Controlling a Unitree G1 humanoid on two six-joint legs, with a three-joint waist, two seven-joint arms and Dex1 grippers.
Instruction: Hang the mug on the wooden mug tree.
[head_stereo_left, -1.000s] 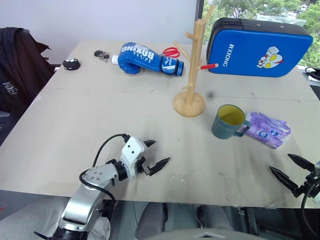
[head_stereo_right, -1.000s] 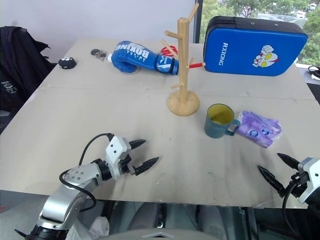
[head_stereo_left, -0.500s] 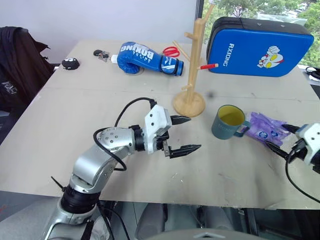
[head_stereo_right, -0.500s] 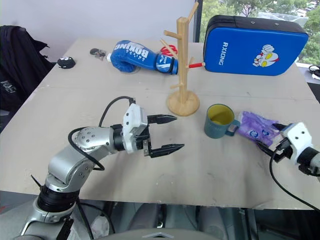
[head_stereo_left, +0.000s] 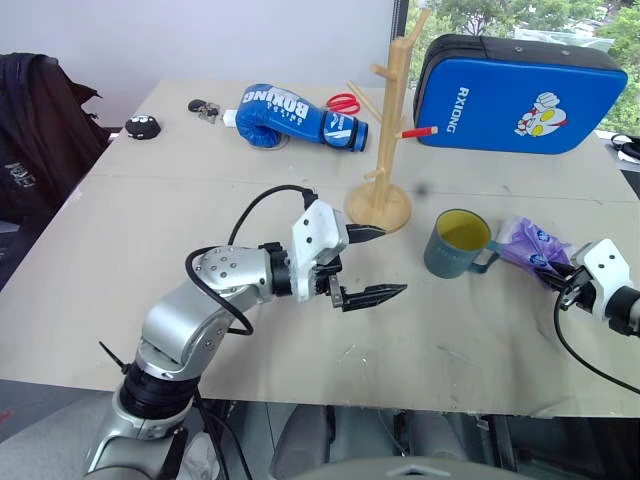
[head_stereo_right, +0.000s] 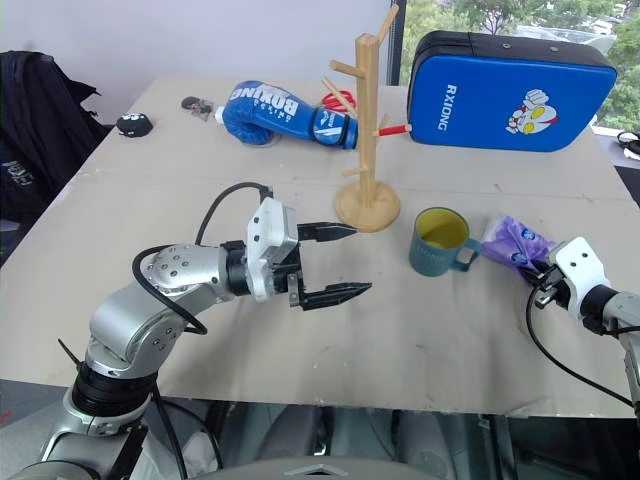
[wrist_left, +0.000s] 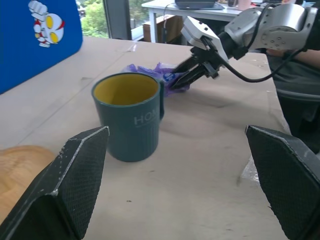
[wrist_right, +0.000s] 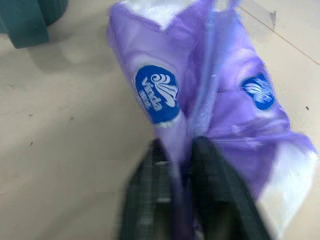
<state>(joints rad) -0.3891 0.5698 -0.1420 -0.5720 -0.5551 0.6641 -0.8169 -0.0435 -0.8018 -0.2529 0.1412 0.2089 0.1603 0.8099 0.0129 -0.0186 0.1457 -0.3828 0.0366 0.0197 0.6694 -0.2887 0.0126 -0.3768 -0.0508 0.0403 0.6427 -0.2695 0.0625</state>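
Mug (head_stereo_left: 459, 243) upright, handle twd R gripper (head_stereo_left: 556, 283).

The mug (head_stereo_left: 459, 244) sits on the table (head_stereo_left: 150, 230) right of centre, the mug tree (head_stereo_left: 385, 140) up-left of it, a tissue pack (head_stereo_left: 528, 243) just right, a glove (head_stereo_left: 295, 118) upper centre.

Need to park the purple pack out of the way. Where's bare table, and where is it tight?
Bare: the near table in front of the mug, and the left half behind the left gripper. Tight: mug tree, mug and purple pack close together; far edge crowded by boxing glove and blue pad.
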